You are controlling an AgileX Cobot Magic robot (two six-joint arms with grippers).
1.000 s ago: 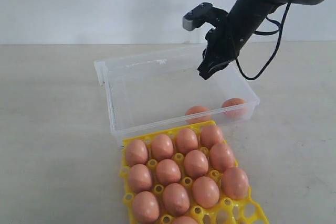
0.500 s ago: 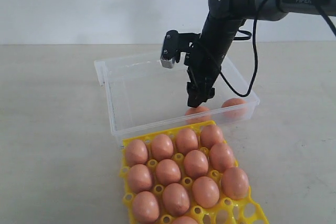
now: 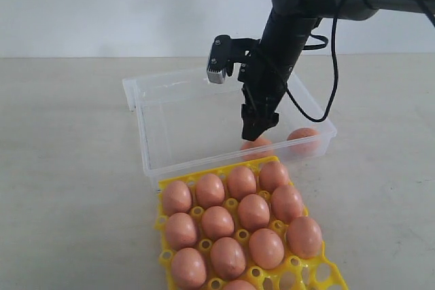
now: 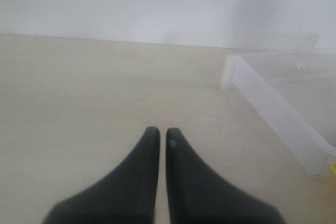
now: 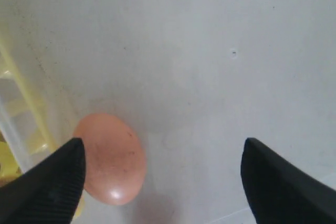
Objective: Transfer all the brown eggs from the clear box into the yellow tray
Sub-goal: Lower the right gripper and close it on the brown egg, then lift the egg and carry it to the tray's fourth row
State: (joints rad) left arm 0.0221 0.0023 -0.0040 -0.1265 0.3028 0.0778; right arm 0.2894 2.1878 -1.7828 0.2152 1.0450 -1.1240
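Hanging inside the clear box (image 3: 141,127), the right end effector (image 3: 258,129) sits just above one of two brown eggs (image 3: 256,147) lying in it. The yellow tray (image 3: 165,257), just beside the box, holds many more eggs.

Left wrist view: the left end effector (image 4: 158,132), fingers pressed together, over the table (image 4: 79,87) near the box.

Right wrist view: fingers spread wide, one just beside an egg (image 5: 113,161) on the box floor.

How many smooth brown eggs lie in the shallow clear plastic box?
2. One brown egg lies by the clear box's near wall, right under the open black right gripper; the other egg sits in the near right corner. The arm hides some floor, so one more might be hidden.
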